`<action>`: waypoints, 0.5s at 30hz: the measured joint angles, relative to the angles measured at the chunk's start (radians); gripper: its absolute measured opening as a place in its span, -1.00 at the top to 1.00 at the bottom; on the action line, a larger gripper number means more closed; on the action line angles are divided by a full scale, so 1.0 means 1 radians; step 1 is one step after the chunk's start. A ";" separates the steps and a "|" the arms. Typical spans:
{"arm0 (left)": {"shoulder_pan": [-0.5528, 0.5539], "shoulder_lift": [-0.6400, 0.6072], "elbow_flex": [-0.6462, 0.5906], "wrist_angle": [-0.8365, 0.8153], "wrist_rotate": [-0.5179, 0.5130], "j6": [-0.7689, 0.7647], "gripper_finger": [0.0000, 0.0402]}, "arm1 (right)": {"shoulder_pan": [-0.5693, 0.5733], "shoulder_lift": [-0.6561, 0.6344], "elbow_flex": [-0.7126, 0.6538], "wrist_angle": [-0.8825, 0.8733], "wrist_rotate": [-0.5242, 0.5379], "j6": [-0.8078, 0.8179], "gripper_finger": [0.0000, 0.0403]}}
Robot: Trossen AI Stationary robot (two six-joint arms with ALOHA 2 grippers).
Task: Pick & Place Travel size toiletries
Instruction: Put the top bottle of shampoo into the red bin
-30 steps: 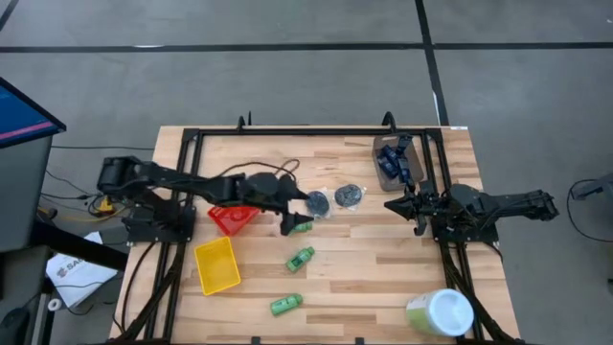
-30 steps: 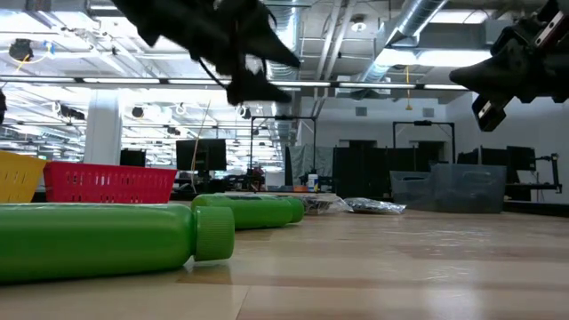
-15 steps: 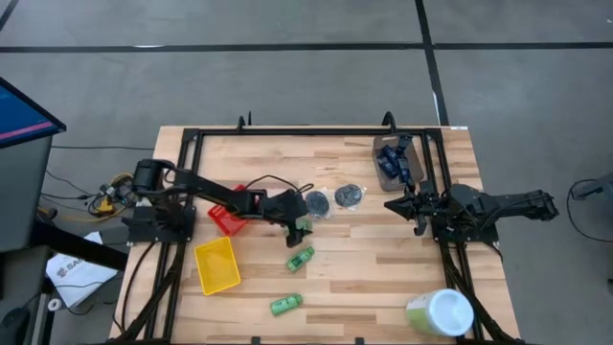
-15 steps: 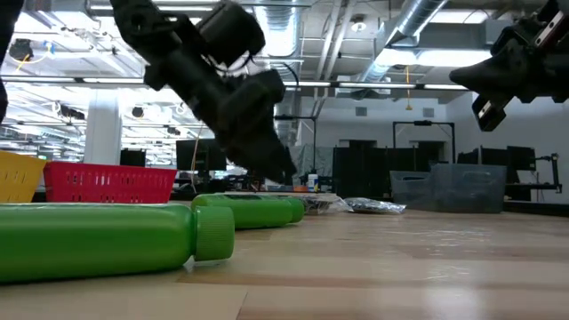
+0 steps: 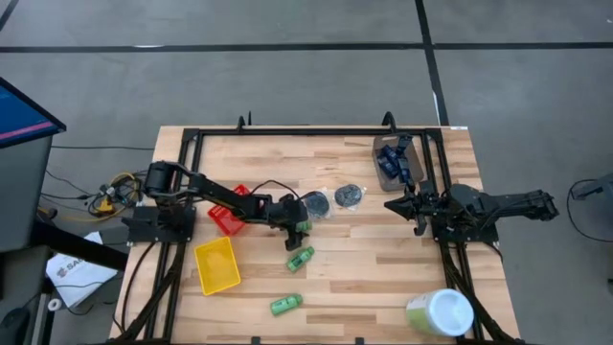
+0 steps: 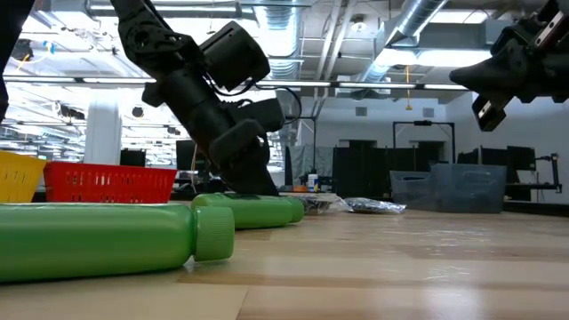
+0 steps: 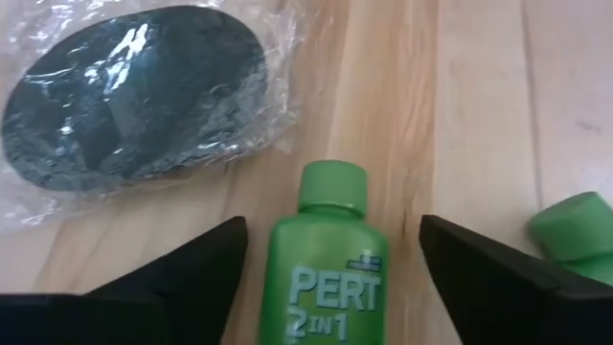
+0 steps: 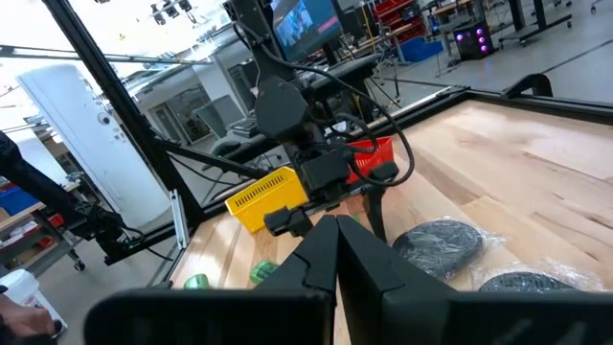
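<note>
Wood desk [image 5: 354,278] is carrying three green bottles [image 5: 299,258], two wrapped dark discs [image 5: 348,195], red bin [image 5: 228,217], yellow bin [image 5: 217,264], grey bin [image 5: 387,165] with blue tubes [image 5: 397,160] (far right corner), and a pale tub [image 5: 440,312] sitting at the near right corner.

Bright green bottle [image 7: 329,278], white lettering; apparently dark grey disc [image 7: 134,96]

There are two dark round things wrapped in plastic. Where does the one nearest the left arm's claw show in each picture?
High view: the wrapped disc lies mid-table, beside the left gripper.
Low view: the disc is far back, right of that gripper.
Left wrist view: the disc is large, beyond the fingers.
Right wrist view: the disc is the farther of two.
Shared landmark: the left gripper.
</note>
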 joint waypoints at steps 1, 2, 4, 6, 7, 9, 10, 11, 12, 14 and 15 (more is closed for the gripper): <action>0.000 0.000 0.000 -0.004 -0.010 0.000 -0.45 | 0.000 0.000 0.000 0.000 0.000 0.000 1.00; 0.000 0.000 0.000 -0.006 -0.023 0.000 -0.38 | 0.000 0.000 0.000 0.000 0.000 0.000 1.00; 0.000 0.000 0.000 -0.010 -0.040 -0.001 -0.26 | 0.000 0.000 0.000 0.000 0.000 0.000 1.00; 0.000 0.000 -0.001 -0.012 -0.060 -0.001 -0.13 | 0.000 0.000 0.000 0.000 0.000 0.000 1.00; 0.000 0.000 -0.001 -0.014 -0.071 -0.002 -0.06 | 0.000 0.000 0.000 0.000 0.000 0.000 1.00; 0.000 0.000 -0.001 -0.015 -0.082 -0.002 0.05 | 0.000 0.000 0.000 0.000 0.000 0.000 1.00; 0.000 0.000 -0.001 -0.015 -0.083 -0.002 0.10 | 0.000 0.000 0.000 0.000 0.000 0.000 1.00; 0.000 0.000 -0.002 -0.016 -0.084 -0.002 0.15 | 0.000 0.000 0.000 0.000 0.000 0.000 1.00; 0.000 0.000 -0.002 -0.015 -0.085 -0.003 0.18 | 0.000 0.000 0.000 0.000 0.000 0.000 1.00; 0.000 0.000 -0.002 -0.015 -0.086 -0.004 0.22 | 0.000 0.000 0.000 0.000 0.000 0.000 1.00; 0.000 0.000 -0.002 -0.015 -0.086 -0.006 0.21 | 0.000 0.000 0.000 0.000 0.000 0.000 1.00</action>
